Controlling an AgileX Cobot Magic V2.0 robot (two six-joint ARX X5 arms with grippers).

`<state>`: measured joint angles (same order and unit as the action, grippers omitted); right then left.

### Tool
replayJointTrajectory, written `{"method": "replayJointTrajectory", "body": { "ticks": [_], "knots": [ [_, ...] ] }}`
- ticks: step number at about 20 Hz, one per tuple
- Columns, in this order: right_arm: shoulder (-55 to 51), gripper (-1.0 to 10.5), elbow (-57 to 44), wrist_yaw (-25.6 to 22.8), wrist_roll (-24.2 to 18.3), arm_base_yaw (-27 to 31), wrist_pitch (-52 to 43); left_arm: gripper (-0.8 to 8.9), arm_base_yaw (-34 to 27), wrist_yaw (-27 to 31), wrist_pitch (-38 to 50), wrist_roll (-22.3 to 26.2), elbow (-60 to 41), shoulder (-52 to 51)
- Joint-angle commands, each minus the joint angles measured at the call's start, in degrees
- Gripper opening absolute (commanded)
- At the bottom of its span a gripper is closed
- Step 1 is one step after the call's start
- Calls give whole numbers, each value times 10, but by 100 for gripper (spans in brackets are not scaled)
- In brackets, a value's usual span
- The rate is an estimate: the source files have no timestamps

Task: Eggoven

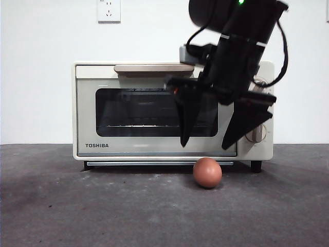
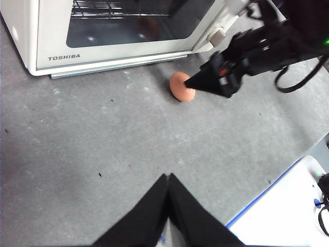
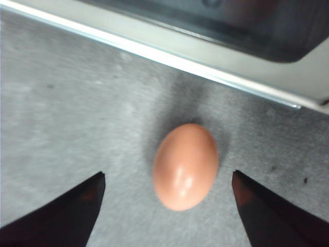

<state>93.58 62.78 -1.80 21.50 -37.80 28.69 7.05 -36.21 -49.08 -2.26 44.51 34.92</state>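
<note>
The egg (image 3: 185, 166) is seen lying on the grey table (image 1: 77, 206), just in front of the toaster oven (image 1: 128, 110) and below its closed door, towards the dial end. The right claw (image 1: 205, 141) is held directly above it, released and spread wide, with one jaw to each side of the egg and clear of it. In the right wrist view the egg's long axis is seen running roughly across the line between the jaws, slightly tilted, so the narrower width is presented to them. A straight descent is judged to be all that the grasp needs. The left claw (image 2: 168, 177) is kept well apart from the egg, clenched and holding nothing; the right is plainly the nearer.

The table is flat, matte and speckled. Behind it a white wall with a socket (image 1: 108, 10) is seen.
</note>
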Motion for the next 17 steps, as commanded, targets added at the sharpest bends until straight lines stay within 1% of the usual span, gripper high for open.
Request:
{"method": "replayJointTrajectory", "body": {
  "ticks": [1,5,9,15,17],
  "knots": [
    [29,396,12,-14,14,-4,-8,7,2,-3,7,7,10,3],
    [54,396,12,-17,17,-4,-37,7,2,-3,7,7,10,3],
    [75,396,12,-28,20,-4,-41,7,2,-3,7,7,10,3],
    [94,395,12,-28,21,-4,-51,7,2,-3,7,7,10,3],
    [98,358,12,-28,22,-4,-51,7,2,-3,7,7,10,3]
  ]
}}
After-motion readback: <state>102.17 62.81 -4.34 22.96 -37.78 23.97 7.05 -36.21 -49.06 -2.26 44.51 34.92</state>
